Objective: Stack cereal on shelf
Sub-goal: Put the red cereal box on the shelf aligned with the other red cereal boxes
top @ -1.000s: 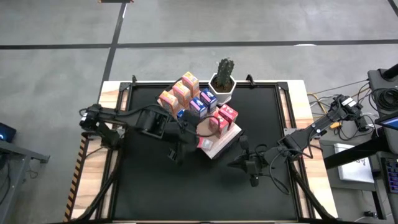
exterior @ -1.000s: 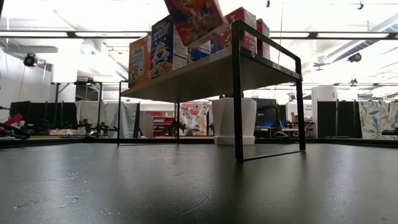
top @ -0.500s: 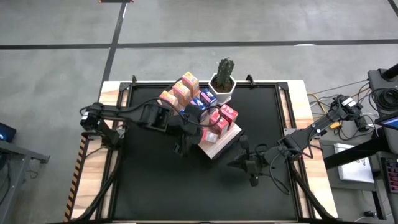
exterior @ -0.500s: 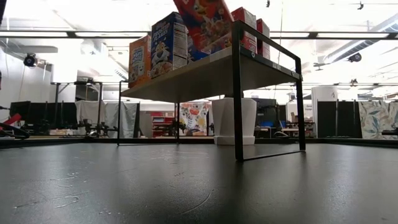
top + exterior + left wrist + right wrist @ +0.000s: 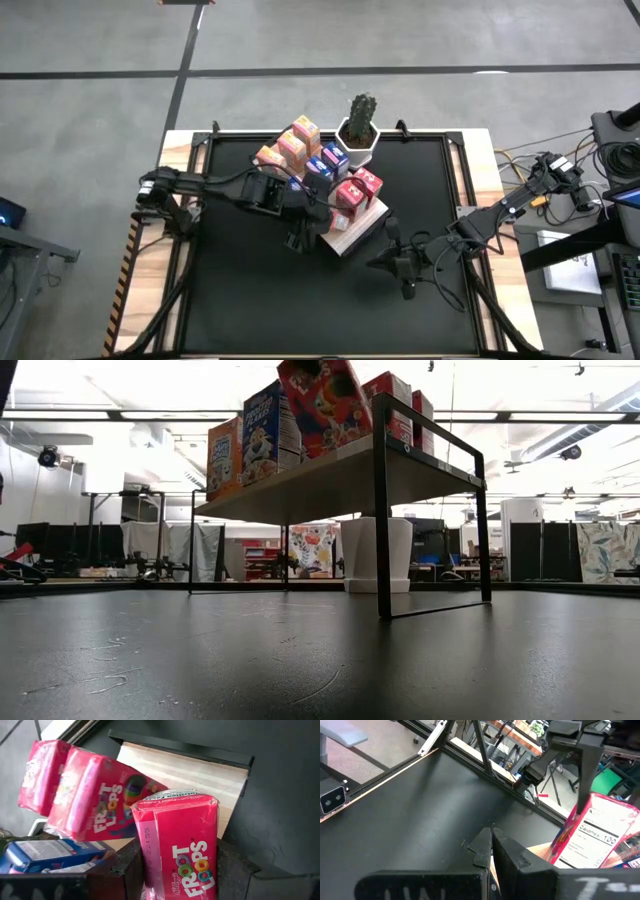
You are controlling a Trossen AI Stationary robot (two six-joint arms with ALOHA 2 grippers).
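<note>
Left gripper (image 5: pixel 175 870) fingers clamped on pink cereal box (image 5: pixel 181 847) at shelf (image 5: pixel 352 230) near-left end. More pink boxes (image 5: pixel 100 795) just beyond; blue boxes (image 5: pixel 322 166), orange boxes (image 5: pixel 285 150), cactus pot (image 5: pixel 358 140) farther. Right gripper (image 5: pixel 491 851) fingers together, near-right of shelf.

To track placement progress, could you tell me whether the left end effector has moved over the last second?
Yes. The left end effector, holding a pink cereal box, moved toward the cactus pot, over the shelf.
</note>
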